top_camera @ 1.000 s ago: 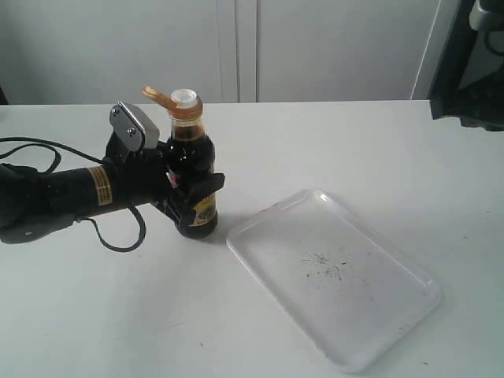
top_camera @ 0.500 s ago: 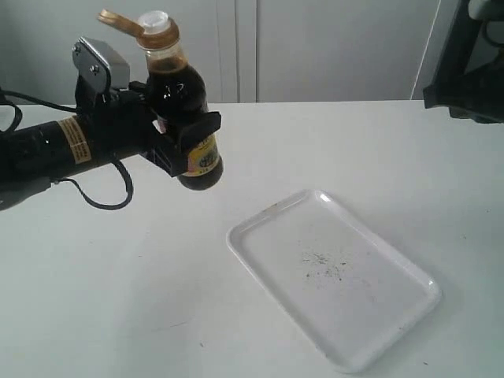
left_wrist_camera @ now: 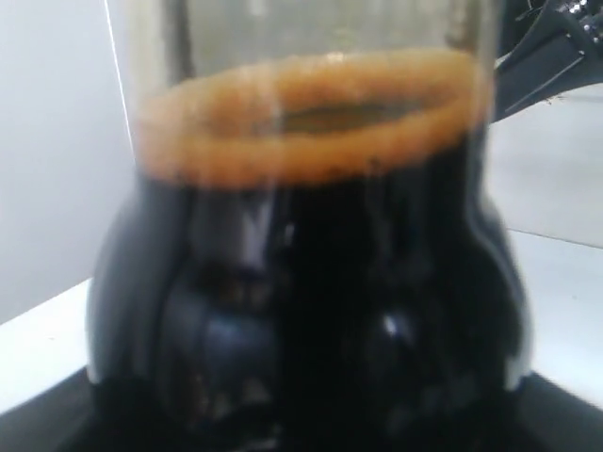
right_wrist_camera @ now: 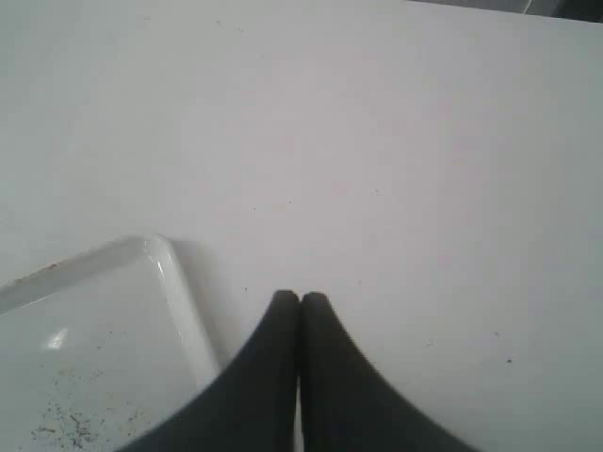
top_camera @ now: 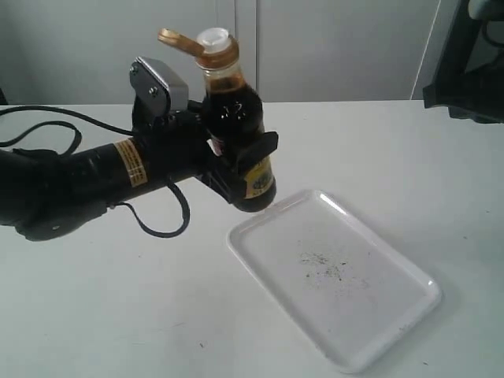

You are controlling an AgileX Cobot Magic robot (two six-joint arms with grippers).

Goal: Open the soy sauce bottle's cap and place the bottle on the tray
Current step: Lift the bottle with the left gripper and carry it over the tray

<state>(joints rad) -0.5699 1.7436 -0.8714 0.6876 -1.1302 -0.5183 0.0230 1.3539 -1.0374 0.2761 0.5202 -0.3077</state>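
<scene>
Nearest in the exterior view lay the tray, flat, white, rounded at the corners, with a low raised rim and dark specks at its centre, resting on the white counter. Just past its far-left end hung the soy sauce bottle, clear glass filled with dark brown liquid, narrow at the neck, part of a yellow and red label showing low on its side; held clear of the counter, a little tilted, its base above the tray's rim or just beside it, which of the two could not be told. Closed around its body from the left was the left hand, black fingers clamped on both sides of the glass, most of the label hidden behind them. On top sat the cap, orange-tan, flipped open to the left, white spout exposed. Up close through the left wrist view, only a blurred dark belly of the bottle with a ring of tan foam at the liquid's surface; neck and base cut off. In the right wrist view, the right hand with its two dark fingertips pressed together, gripping nothing, over bare counter beside a corner of the tray. Farther back at the upper right, only a dark piece of the right arm, cropped by the edge.
</scene>
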